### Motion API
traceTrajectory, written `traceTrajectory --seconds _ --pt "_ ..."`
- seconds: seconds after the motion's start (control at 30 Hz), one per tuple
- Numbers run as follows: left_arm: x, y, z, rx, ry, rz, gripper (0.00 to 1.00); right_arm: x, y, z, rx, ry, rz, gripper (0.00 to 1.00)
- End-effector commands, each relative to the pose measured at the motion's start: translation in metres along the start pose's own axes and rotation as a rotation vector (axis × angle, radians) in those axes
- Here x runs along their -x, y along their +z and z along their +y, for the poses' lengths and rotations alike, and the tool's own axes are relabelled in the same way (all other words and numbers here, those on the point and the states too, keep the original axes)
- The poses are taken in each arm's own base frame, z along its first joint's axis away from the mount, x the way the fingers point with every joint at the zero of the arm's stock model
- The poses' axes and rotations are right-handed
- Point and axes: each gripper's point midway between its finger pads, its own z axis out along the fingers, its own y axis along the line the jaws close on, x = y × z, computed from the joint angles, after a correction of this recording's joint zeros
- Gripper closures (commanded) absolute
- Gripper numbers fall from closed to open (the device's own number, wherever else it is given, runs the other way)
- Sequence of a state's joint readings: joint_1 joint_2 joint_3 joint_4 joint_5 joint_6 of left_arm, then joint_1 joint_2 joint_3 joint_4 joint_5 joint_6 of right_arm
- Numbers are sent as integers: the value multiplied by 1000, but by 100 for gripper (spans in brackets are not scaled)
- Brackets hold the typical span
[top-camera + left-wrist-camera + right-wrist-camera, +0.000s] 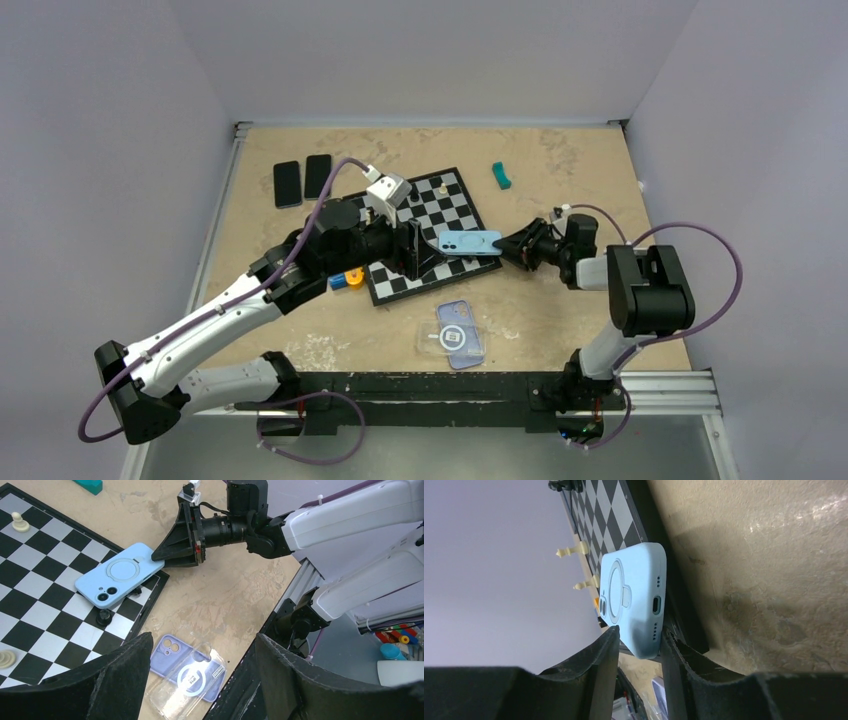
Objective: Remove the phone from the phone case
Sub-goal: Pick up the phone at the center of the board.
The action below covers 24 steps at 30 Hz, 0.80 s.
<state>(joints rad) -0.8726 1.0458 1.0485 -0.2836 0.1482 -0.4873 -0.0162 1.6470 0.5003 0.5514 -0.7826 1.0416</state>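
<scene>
A phone in a light blue case (470, 243) hangs over the right edge of the chessboard (450, 205), camera side up. It also shows in the left wrist view (120, 575) and the right wrist view (634, 600). My right gripper (503, 247) is closing on the phone's bottom end, near the charging port; its fingers (604, 650) sit on either side of the case. My left gripper (412, 250) is open and empty, just left of the phone, above the board. Its fingers (125, 665) are wide apart.
A purple case (170, 652) with a clear case (192, 680) on it lies near the front edge (460, 335). Two black phones (288, 183) lie at the back left. A teal piece (501, 176) lies at the back right. An orange-and-blue object (347, 279) and chess pieces (20, 522) are by the board.
</scene>
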Motion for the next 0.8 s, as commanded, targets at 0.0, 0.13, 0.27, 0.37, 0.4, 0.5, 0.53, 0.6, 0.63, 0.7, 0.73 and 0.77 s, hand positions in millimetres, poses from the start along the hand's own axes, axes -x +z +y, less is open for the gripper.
traceTrajectory --seconds 0.0,0.13,0.27,0.37,0.4,0.5,0.53,0.6,0.63,0.7,0.73,0.77 --pt "9 -6 -4 -7 -3 -30 22 2 3 24 125 6 8 62" --pt "9 -6 -5 -10 -6 -31 22 -6 13 30 181 43 41 71" --pt "9 -7 -4 -3 -8 -28 23 -5 15 34 224 60 40 99" --pt "10 -12 -3 8 -6 -30 23 -3 9 50 262 14 32 100" --pt "10 -14 -3 12 -4 -34 23 -3 6 57 268 -10 31 100" --pt "14 -20 1 35 0 -55 22 3 -6 84 298 -81 11 100" --pt "15 -22 1 42 1 -61 21 4 -12 94 314 -101 0 100" --pt "19 -26 3 58 -4 -77 20 9 -25 118 353 -154 -27 100" --pt "20 -28 4 66 -10 -84 19 11 -31 131 369 -189 -41 100" --pt "25 -32 7 93 -38 -101 18 16 -43 158 382 -306 -81 100" --pt "26 -34 8 110 -65 -101 17 22 -48 169 359 -386 -115 100" --pt "30 -37 11 142 -98 -108 14 29 -54 179 325 -469 -157 100"
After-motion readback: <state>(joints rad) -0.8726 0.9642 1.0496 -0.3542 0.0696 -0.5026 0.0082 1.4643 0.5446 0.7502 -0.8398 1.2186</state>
